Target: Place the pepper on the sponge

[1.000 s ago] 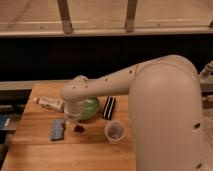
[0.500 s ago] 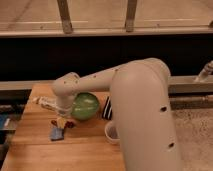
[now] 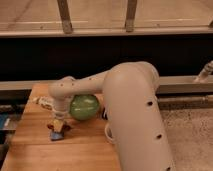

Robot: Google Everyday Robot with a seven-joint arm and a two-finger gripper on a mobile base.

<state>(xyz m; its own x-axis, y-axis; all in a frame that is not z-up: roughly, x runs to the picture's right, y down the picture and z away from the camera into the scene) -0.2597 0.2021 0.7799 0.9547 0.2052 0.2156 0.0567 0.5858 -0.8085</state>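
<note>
**Gripper moving just above the sponge, pepper at its tip**

So the gripper (image 3: pixel 59 123) is pointing down at a slant at the near-left part of the wooden table (image 3: pixel 75 150), at the end of the big cream arm (image 3: pixel 131 110) that reaches in from the right. Directly under it is the sponge (image 3: pixel 58 134), a little blue-grey patch lying flat on the wood, with its edges poking out on the near side of the gripper.

The pepper (image 3: pixel 52 126) shows up as a dark red bit right at the gripper's tip, sticking out on both sides of it. It looks like it's touching or just above the sponge, but that can't be made out for sure. Same for the grip: honestly can't tell whether the gripper is clamped on the pepper or has let go of it, since everything is bunched up in one spot.

Just to the right, and a bit farther back, sits a green round thing (image 3: pixel 83 106), near the gripper but apart from the sponge. A white cup (image 3: pixel 107 133) peeks out from behind the arm, farther right.
</note>
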